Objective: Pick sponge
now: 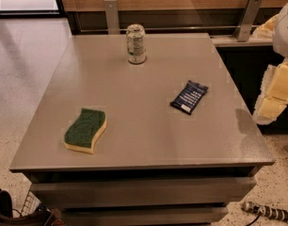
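Observation:
The sponge (85,130) lies flat on the grey table (144,84), near its front left corner. It is wavy, with a dark green scouring top over a pale yellow foam base. My gripper (275,97) shows at the right edge of the camera view, with pale yellow foam-like pads. It hangs beyond the table's right edge, far to the right of the sponge, and holds nothing that I can see.
A drink can (135,43) stands upright at the back middle of the table. A flat dark blue packet (189,97) lies right of centre. A wood-panelled wall runs behind the table. A power strip (266,212) lies on the floor at front right.

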